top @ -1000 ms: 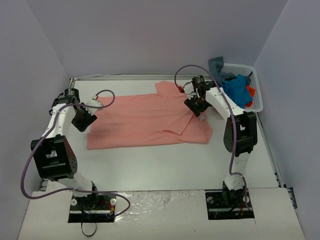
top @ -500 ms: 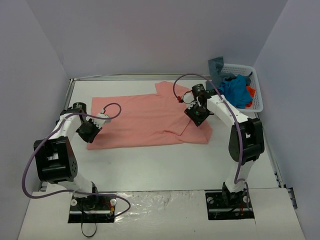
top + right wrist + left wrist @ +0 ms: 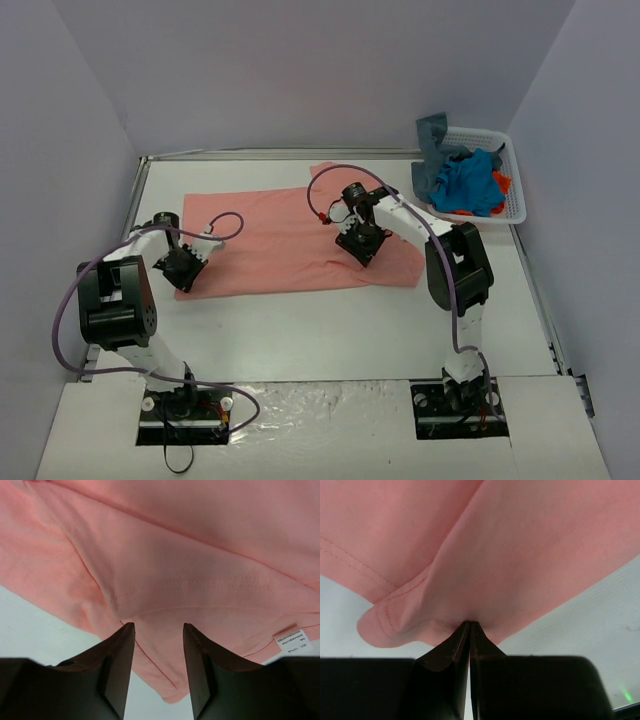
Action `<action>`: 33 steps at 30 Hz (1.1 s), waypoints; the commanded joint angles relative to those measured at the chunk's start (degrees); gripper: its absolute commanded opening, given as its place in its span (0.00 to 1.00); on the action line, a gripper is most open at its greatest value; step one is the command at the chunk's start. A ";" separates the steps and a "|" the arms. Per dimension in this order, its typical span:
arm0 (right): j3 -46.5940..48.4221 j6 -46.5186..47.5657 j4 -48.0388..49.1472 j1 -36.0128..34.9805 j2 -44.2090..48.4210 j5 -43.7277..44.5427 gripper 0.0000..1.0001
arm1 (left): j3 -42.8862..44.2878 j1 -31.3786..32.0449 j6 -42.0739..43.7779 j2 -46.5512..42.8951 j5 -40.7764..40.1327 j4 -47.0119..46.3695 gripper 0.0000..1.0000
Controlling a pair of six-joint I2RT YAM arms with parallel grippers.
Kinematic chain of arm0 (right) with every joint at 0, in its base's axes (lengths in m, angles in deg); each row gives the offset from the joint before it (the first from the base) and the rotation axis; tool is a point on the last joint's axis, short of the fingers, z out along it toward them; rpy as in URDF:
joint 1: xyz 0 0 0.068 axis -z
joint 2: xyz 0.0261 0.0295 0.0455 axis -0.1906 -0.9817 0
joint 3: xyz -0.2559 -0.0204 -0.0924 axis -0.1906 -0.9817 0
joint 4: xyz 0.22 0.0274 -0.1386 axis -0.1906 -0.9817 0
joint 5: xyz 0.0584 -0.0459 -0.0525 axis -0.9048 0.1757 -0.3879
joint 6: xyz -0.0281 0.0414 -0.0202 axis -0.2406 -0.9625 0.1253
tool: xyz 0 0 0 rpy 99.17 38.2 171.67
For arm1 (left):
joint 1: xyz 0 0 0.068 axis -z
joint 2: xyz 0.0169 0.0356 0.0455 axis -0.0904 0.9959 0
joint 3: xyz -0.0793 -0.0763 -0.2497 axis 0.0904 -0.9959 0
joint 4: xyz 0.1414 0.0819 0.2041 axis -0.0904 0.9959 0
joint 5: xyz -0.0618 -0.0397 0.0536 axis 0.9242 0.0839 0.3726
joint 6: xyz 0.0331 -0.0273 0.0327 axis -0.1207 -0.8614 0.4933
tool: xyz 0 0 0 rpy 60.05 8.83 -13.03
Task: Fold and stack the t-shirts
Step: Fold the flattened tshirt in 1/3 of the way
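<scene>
Here, left claw (image 3: 469,626) clamped on salmon shirt (image 3: 280,240), right claw (image 3: 158,630) apart above it, heaped basket (image 3: 516,185) far right.

Spread flat mid-table (image 3: 330,320), one t-shirt (image 3: 270,240). Left gripper (image 3: 183,271) at its near-left corner, right gripper (image 3: 359,244) over its right half. Far right: basket (image 3: 516,190), more t-shirts (image 3: 468,186) heaped inside.

A white lattice basket (image 3: 485,138) sits at the upper right of the frame, on the far right corner of a white table (image 3: 330,322) and close to the right wall (image 3: 590,150). A thin metal rail (image 3: 250,153) runs along the table's far edge, under the pale lavender back wall (image 3: 300,70).
</scene>
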 commanded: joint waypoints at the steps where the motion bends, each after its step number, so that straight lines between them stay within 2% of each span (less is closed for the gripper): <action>1: 3.27 -0.76 -2.24 -0.36 -1.07 1.05 0.41 | -0.47 0.06 -0.98 0.34 -0.89 -1.58 0.04; 7: 4.33 -0.59 -2.67 -1.24 -2.30 -0.26 0.44 | -1.52 0.14 -1.42 1.92 -1.86 -2.90 0.04; 19: 2.22 1.08 -3.64 -2.03 -0.81 -3.61 0.43 | -3.02 0.06 -1.59 3.68 -3.97 -3.69 0.02; 25: 1.95 1.61 -3.73 -2.12 -3.08 -4.66 0.41 | -2.93 0.06 -1.77 3.68 -3.71 -3.52 0.03; 27: 2.13 1.70 -3.73 -2.12 -3.79 -4.31 0.38 | -3.02 0.06 -1.77 3.60 -3.79 -3.43 0.02; 30: 2.39 1.52 -3.82 -2.12 -4.85 -4.22 0.22 | -3.10 0.06 -1.68 3.51 -3.88 -3.43 0.02; 31: 2.39 1.52 -3.82 -2.12 -5.02 -4.14 0.14 | -3.19 0.06 -1.68 3.51 -3.79 -3.43 0.02; 33: 2.13 1.52 -3.73 -2.12 -4.94 -4.13 0.08 | -3.28 0.06 -1.68 3.42 -3.88 -3.43 0.03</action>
